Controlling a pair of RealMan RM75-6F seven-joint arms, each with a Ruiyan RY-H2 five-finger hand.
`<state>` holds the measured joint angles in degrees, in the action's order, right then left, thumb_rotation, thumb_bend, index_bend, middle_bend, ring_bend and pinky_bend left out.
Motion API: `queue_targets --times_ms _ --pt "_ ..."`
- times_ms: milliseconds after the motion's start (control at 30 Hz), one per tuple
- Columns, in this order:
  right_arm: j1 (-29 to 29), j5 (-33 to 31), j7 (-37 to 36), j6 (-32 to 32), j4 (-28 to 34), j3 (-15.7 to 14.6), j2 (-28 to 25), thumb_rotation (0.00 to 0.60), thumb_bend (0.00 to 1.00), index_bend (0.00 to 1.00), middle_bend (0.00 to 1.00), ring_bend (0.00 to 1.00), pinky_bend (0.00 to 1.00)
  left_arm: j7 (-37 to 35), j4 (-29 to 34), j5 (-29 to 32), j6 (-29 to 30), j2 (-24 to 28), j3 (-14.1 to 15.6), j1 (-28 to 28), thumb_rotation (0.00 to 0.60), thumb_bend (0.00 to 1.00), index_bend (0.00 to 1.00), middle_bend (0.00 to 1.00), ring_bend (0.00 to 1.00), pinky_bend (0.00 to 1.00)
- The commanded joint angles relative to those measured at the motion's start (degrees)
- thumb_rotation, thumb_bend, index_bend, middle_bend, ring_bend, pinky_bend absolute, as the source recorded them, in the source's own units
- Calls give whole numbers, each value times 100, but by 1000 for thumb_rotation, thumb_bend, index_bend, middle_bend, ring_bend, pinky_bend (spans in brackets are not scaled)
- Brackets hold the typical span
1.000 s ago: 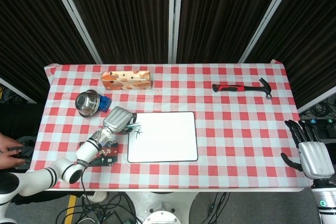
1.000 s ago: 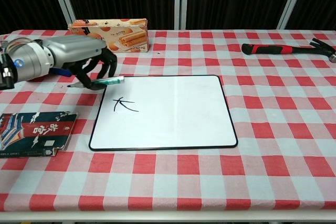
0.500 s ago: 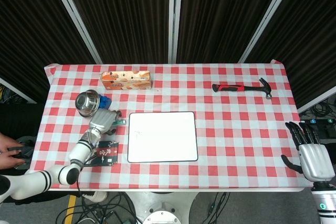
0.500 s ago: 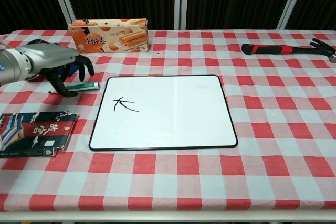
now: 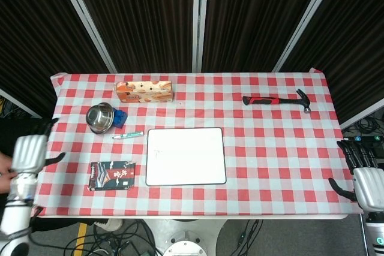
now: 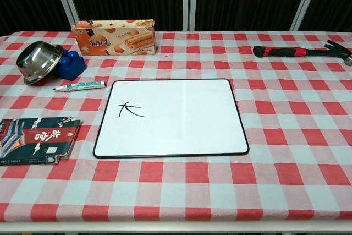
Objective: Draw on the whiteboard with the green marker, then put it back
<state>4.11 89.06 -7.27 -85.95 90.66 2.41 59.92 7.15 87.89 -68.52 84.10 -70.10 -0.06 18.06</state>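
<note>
The whiteboard (image 6: 173,116) (image 5: 185,155) lies flat in the middle of the table with a small black mark (image 6: 130,109) near its left edge. The green marker (image 6: 80,86) (image 5: 128,135) lies on the cloth just left of the board's top left corner, with nothing touching it. My left hand (image 5: 28,154) hangs off the table's left edge, fingers spread and holding nothing. My right hand (image 5: 366,179) is past the right front corner, open as well. Neither hand shows in the chest view.
A steel bowl (image 6: 36,60) leans on a blue block (image 6: 71,65) behind the marker. An orange biscuit box (image 6: 114,37) stands at the back, a red-handled hammer (image 6: 300,51) at the back right, and a dark packet (image 6: 37,140) at the front left.
My left hand let go of the marker beside the board and drew back left, off the table edge. The marker now lies alone on the cloth. The right hand barely moved.
</note>
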Motion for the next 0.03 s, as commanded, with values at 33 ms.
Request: queue_targets --times_ms 33 --pt "36 109 7 -43 31 7 24 600 179 0 68 0 0 -561 -23 -352 760 446 435 -928 600 131 135 183 195 246"
